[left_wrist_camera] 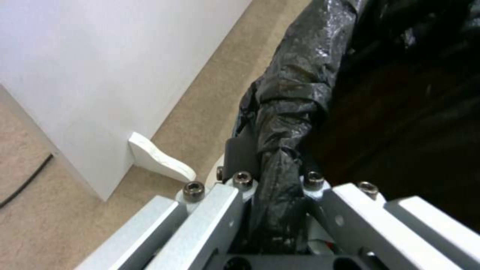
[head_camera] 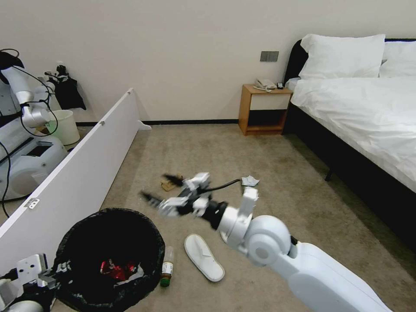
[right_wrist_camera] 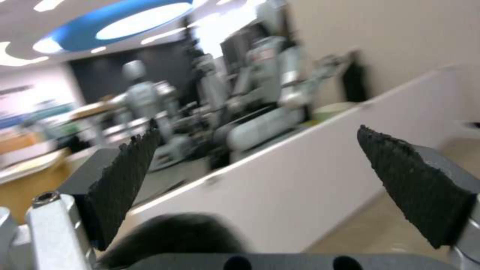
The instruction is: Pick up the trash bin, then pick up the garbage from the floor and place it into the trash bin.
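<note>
Beside the white partition board (head_camera: 82, 160), the trash bin (head_camera: 110, 225) is held up off the carpet, lined with a black bag and holding something red at its bottom. The left gripper (left_wrist_camera: 272, 180) is clamped on the bin's bagged rim at the left side. Just beyond the bin, the right gripper (head_camera: 167, 190) hangs in the air with its fingers (right_wrist_camera: 125, 176) spread wide and nothing between them. Near the bin lie a small green-capped bottle (head_camera: 167, 269), a white slipper (head_camera: 203, 256), a brown paper scrap (head_camera: 168, 185) and a white tissue (head_camera: 250, 180).

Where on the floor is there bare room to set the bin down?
Bare carpet lies between the white partition and the nightstand, and alongside the bed. Crowded: the slipper and bottle beside the trash bin, and the scraps near the right gripper.
</note>
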